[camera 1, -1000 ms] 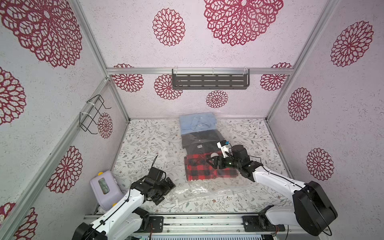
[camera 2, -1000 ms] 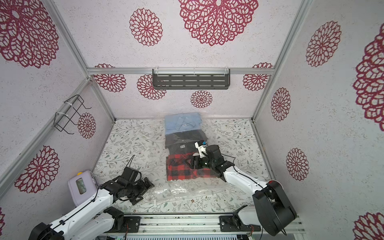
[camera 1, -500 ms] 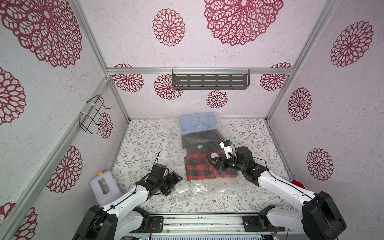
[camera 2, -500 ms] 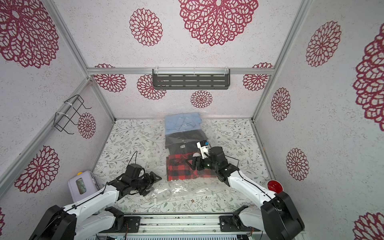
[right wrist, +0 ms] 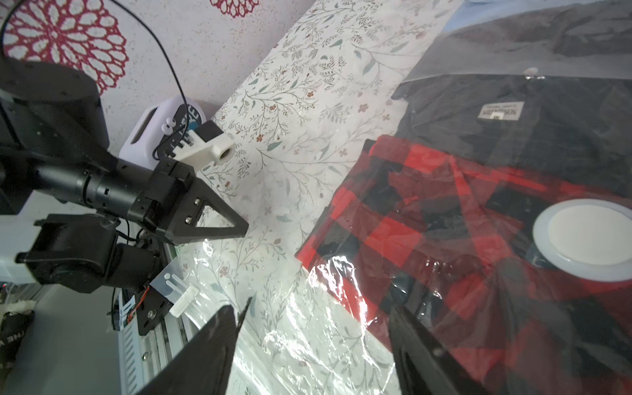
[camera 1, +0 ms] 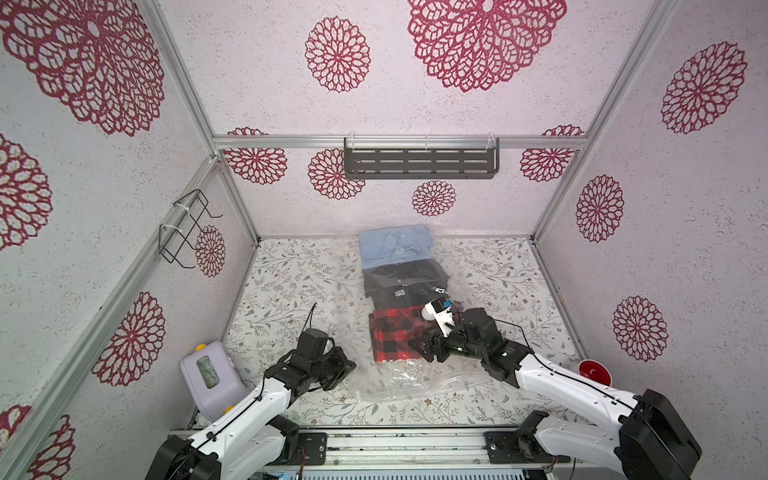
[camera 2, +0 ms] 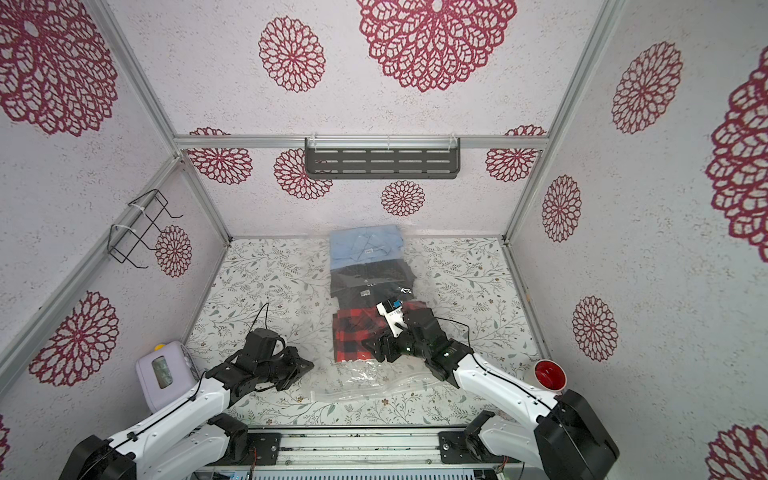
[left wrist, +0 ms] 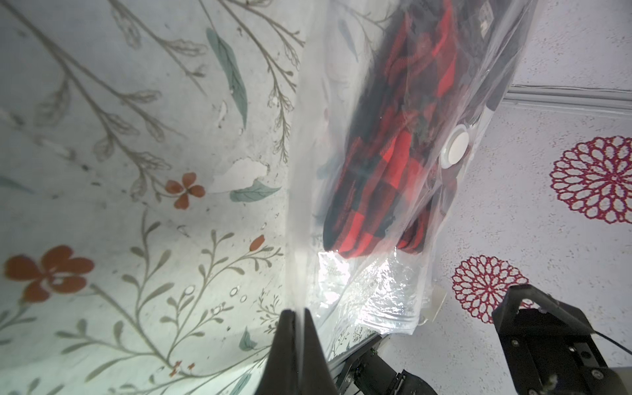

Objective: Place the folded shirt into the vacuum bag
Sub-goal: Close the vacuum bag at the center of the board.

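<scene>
The vacuum bag [camera 1: 415, 376] [camera 2: 365, 380] lies flat along the middle of the floral table, clear and crinkly. The folded shirt [camera 1: 395, 336] [camera 2: 353, 332], red-and-black plaid, lies inside it near the front end. The bag's round white valve [left wrist: 455, 150] [right wrist: 588, 239] rests over the plaid. My left gripper [camera 1: 351, 368] [camera 2: 309, 365] [left wrist: 298, 311] is shut on the bag's left edge, with the film pinched between its jaws. My right gripper [camera 1: 419, 347] [camera 2: 372, 347] [right wrist: 316, 307] hovers open over the plaid shirt's near edge, holding nothing.
A blue shirt [camera 1: 395, 245] and a black shirt [camera 1: 403, 282] lie further back in the same bag. A lilac device [camera 1: 208, 374] stands front left, a red cup [camera 1: 594, 372] front right. The bag's white slider clip [right wrist: 183, 297] sits at its front corner.
My left gripper moved right to the bag's left edge and closed on the film. My right gripper drew back a little toward the front, staying open.
</scene>
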Controlling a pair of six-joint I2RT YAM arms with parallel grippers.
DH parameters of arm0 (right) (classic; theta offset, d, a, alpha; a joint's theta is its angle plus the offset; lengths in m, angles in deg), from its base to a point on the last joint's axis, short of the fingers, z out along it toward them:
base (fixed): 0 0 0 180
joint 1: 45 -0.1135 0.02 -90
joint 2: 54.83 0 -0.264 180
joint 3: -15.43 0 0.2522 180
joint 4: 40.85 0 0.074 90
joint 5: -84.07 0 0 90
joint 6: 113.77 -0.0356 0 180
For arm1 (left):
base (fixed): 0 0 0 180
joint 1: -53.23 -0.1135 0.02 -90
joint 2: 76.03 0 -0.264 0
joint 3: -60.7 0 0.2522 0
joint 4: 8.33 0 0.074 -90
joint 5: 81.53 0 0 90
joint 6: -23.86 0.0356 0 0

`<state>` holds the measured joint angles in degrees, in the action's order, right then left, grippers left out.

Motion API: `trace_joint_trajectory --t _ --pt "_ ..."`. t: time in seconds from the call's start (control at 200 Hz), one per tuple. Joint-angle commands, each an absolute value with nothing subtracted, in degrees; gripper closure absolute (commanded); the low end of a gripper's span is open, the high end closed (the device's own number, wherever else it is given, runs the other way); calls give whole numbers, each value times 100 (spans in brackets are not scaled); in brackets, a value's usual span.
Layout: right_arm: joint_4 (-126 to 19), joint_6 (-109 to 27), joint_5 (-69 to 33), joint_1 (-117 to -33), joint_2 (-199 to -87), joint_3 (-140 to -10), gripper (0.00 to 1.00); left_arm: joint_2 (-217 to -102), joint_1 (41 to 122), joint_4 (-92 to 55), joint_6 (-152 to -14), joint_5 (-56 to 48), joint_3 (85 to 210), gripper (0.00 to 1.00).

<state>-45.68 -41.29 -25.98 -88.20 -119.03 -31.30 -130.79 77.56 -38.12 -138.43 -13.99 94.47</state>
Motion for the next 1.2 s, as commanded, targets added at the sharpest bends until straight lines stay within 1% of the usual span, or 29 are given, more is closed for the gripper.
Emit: trace_joint_trajectory --t 0.0,0.175,0.285,0.505,0.54,0.67,0.741,0.821,0.891,1.021,1.141,1.196 --pt "-4455 -3541 -2104 -9137 -11609 -3117 25 -12905 7749 -3906 -13959 -1493 9695 100" --pt "-4125 -2977 -1385 -9907 -11388 -2876 18 -12979 7726 -3855 -14117 -1750 10088 100" --pt "-3642 -2583 -909 -10440 -11268 -2568 17 -13033 7702 -3764 -14292 -1801 10303 100" --pt "-2633 -1621 257 -11589 -11545 -2137 22 -13113 7688 -3745 -14571 -1841 10600 100" --pt "-2443 -1471 450 -11915 -11646 -2085 23 -13109 7687 -3746 -14608 -1826 10601 100" --pt "-2073 -1199 1041 -12337 -12141 -2134 24 -13104 7678 -3723 -14671 -1796 10592 100" --pt "-1870 -1089 1297 -12526 -12412 -2170 27 -13113 7684 -3696 -14699 -1800 10584 100" --pt "-1690 -985 1600 -12666 -12714 -2238 33 -13105 7676 -3681 -14717 -1803 10562 100" --pt "-1583 -924 1982 -12725 -12971 -2325 38 -13087 7649 -3669 -14734 -1811 10549 100" --pt "-1525 -857 2562 -12738 -13451 -2507 44 -13046 7636 -3667 -14744 -1823 10527 100" --pt "-1438 -848 3034 -12743 -13704 -2581 55 -12995 7583 -3660 -14760 -1830 10483 100" --pt "-1409 -855 3164 -12743 -13734 -2584 63 -12973 7558 -3625 -14779 -1839 10453 100"
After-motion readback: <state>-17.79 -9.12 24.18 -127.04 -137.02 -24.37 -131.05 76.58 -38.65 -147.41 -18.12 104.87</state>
